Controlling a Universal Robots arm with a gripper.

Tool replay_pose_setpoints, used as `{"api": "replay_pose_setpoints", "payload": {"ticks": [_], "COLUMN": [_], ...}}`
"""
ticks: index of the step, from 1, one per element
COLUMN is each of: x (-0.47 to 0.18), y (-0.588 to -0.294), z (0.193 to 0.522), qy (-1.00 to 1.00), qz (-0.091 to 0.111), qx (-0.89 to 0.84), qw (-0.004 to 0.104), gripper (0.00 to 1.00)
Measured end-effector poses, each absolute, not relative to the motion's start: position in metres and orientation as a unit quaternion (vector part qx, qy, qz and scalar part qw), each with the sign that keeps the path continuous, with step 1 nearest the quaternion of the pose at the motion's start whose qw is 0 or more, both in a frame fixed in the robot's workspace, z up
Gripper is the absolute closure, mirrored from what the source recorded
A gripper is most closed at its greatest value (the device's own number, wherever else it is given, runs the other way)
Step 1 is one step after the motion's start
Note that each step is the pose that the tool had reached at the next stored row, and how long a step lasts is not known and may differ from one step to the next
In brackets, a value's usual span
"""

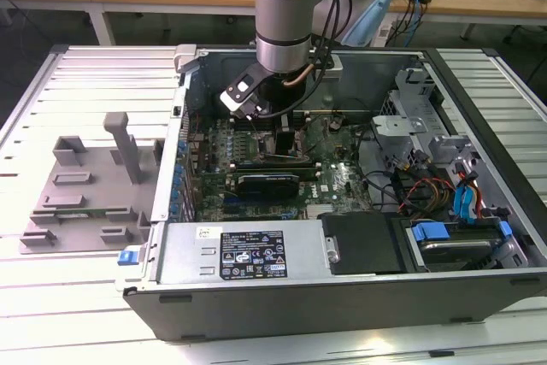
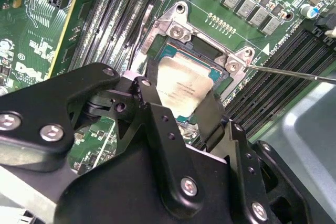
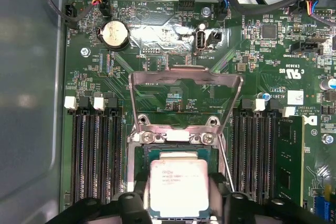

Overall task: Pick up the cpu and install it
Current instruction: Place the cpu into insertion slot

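You are seating the cpu [image 2: 185, 83] at the socket [image 2: 202, 51]; the gripper [image 2: 181, 100] is clasping it by two opposite edges; the hinged cover [image 3: 186, 77] is standing open behind the socket; by my judgement, lowering is calling for square alignment and light pressure.

cpu [image 2: 184, 80] edges behind claw [image 2: 178, 95]

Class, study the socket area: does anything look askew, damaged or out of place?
Nothing stands out. The cpu lies square over the socket, held in the pincer. The load plate stands open, as an install needs. No damage shows.
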State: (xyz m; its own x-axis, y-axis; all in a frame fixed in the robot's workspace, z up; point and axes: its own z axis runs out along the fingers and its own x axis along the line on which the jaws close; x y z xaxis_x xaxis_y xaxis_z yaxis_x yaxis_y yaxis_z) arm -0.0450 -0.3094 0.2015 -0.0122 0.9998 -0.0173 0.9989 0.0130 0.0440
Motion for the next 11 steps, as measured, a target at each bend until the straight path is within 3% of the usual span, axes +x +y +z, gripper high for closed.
{"api": "replay_pose_setpoints", "payload": {"ticks": [1, 6, 7, 11], "x": [-0.045, -0.0449, -0.0449, -0.0449], "y": [-0.3094, -0.3094, -0.3094, -0.3094], "z": [0.2015, 0.2014, 0.2014, 0.2015], "qy": [0.711, 0.711, 0.711, 0.711], "qz": [0.01, 0.01, 0.01, 0.01], "qx": [0.702, 0.702, 0.702, 0.702], "qw": [0.022, 0.022, 0.022, 0.021], "gripper": [0.47, 0.47, 0.39, 0.39]}}
